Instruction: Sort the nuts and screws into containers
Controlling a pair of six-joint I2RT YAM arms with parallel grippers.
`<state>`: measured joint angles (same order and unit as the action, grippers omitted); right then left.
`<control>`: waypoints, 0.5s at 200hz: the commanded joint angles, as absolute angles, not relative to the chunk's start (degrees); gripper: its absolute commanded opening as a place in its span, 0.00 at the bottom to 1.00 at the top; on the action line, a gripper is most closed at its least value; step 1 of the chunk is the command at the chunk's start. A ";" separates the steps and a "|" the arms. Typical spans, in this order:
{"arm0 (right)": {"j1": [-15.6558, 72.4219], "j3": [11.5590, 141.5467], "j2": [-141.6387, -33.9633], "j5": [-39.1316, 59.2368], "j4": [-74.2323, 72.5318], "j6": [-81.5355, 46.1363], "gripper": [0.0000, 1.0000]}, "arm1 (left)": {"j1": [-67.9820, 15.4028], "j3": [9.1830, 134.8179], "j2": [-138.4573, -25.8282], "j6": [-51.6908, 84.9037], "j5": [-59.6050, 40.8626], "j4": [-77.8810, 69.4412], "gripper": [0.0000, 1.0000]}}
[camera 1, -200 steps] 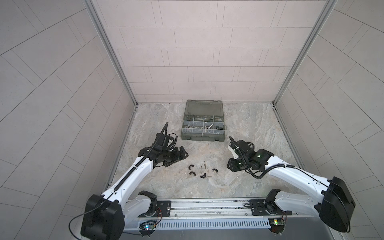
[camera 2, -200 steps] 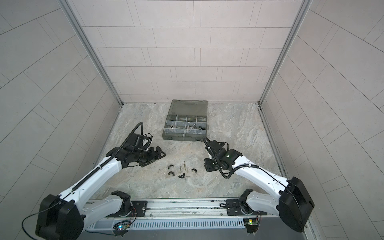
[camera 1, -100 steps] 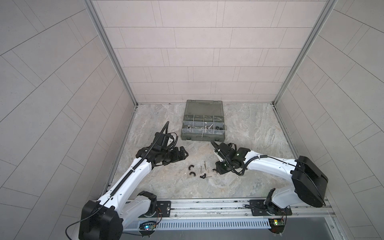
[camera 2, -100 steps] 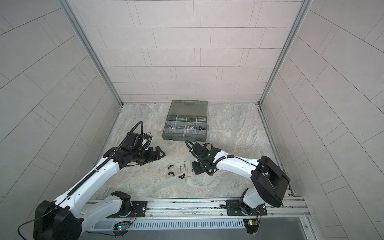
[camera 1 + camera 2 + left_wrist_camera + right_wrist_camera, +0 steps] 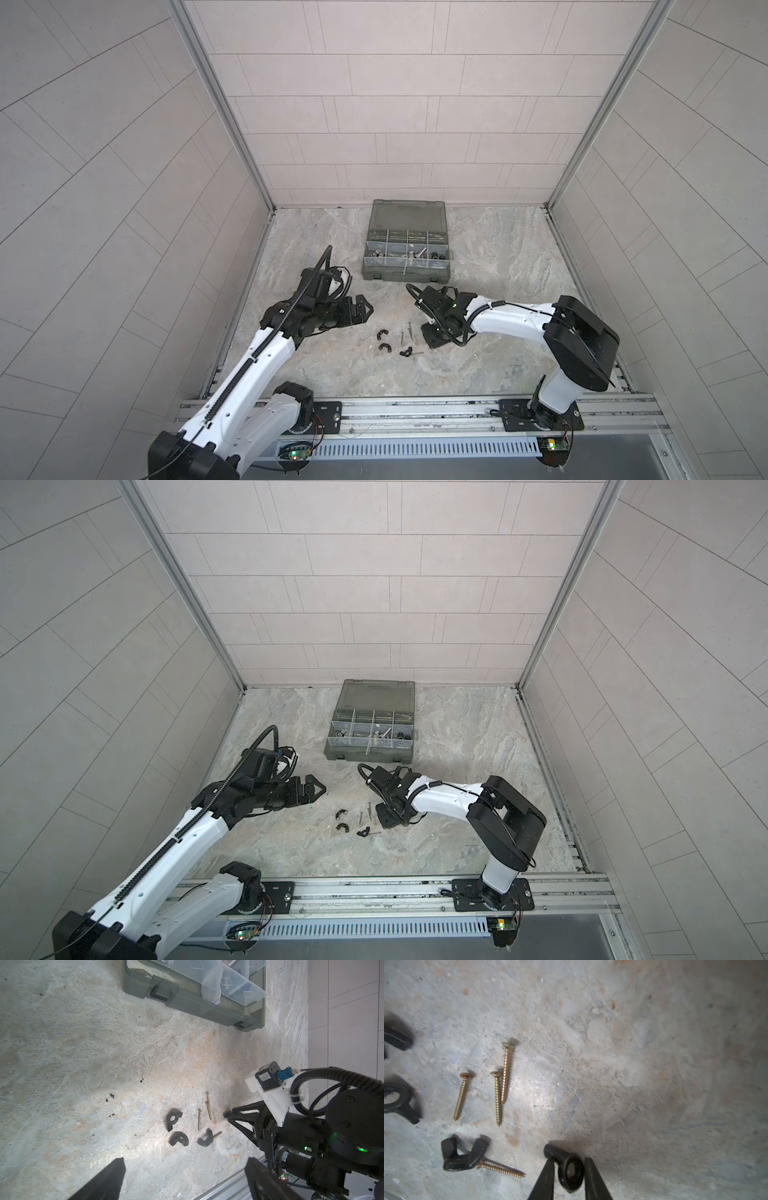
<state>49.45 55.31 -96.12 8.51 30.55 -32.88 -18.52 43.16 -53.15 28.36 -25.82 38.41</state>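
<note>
Several brass screws (image 5: 507,1072) lie loose on the stone floor among black winged nuts (image 5: 173,1120). My right gripper (image 5: 569,1159) points down at the right edge of this cluster (image 5: 402,337). Its jaws stand narrow on either side of one black nut (image 5: 571,1169) that lies on the floor. One finger touches the nut's wing and a thin gap shows at the other. My left gripper (image 5: 365,309) hovers left of the cluster, open and empty, its fingers (image 5: 119,1164) wide apart. The containers (image 5: 395,249) sit behind, in an open grey-green organiser case (image 5: 405,274).
Another black nut (image 5: 463,1155) lies across a brass screw (image 5: 501,1168) next to the right gripper. The case's lid (image 5: 376,694) lies open toward the back wall. Tiled walls close in three sides, and a metal rail (image 5: 415,409) runs along the front.
The right arm has swung left to the loose parts and come down over a black nut, its jaws narrowing. The left gripper stayed nearly in place and opened a little wider.
</note>
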 commanded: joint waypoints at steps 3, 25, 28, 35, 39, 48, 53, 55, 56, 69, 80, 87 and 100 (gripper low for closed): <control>49.48 56.21 -97.46 7.23 32.50 -31.98 0.24 | -18.81 44.17 -52.75 27.16 -24.88 38.68 0.97; 49.48 57.03 -97.79 6.47 33.88 -31.35 0.14 | -18.81 44.05 -52.59 27.16 -24.70 38.72 0.97; 49.48 57.12 -97.72 6.38 34.04 -31.26 0.13 | -18.81 44.04 -52.56 27.16 -24.62 38.77 0.97; 49.53 57.27 -97.42 6.05 34.38 -31.20 0.12 | -18.76 44.17 -52.43 27.16 -24.70 38.91 0.97; 49.49 57.38 -97.13 5.86 34.59 -31.20 0.11 | -18.76 44.13 -52.25 27.16 -24.62 38.91 0.97; 49.49 57.73 -96.50 5.35 35.30 -31.20 0.09 | -18.81 44.13 -52.06 27.17 -24.60 38.89 0.97; 49.48 57.96 -96.20 5.08 35.62 -31.20 0.09 | -18.81 44.12 -51.90 27.16 -24.52 38.85 0.97; 49.48 58.06 -96.01 4.96 35.76 -31.22 0.09 | -18.76 44.19 -51.87 27.16 -24.52 38.85 0.97; 49.53 58.12 -95.95 4.90 35.85 -31.26 0.09 | -18.79 44.15 -51.86 27.16 -24.52 38.80 0.97; 49.33 58.91 -94.90 4.30 37.01 -31.11 0.08 | -18.81 44.28 -52.05 27.09 -24.54 38.73 0.97; 49.06 59.84 -94.02 3.91 37.94 -30.96 0.08 | -18.81 44.38 -52.35 26.94 -24.84 38.73 0.97; 48.74 60.62 -93.47 3.63 38.62 -30.72 0.08 | -18.81 44.52 -52.45 26.91 -24.97 38.69 0.97; 47.79 62.27 -92.71 3.19 39.79 -30.21 0.08 | -18.81 44.89 -52.61 26.75 -25.14 38.65 0.97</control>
<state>49.04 59.09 -96.03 5.80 35.73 -31.38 -18.52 43.16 -52.80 27.97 -25.28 38.41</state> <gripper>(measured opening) 0.083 0.968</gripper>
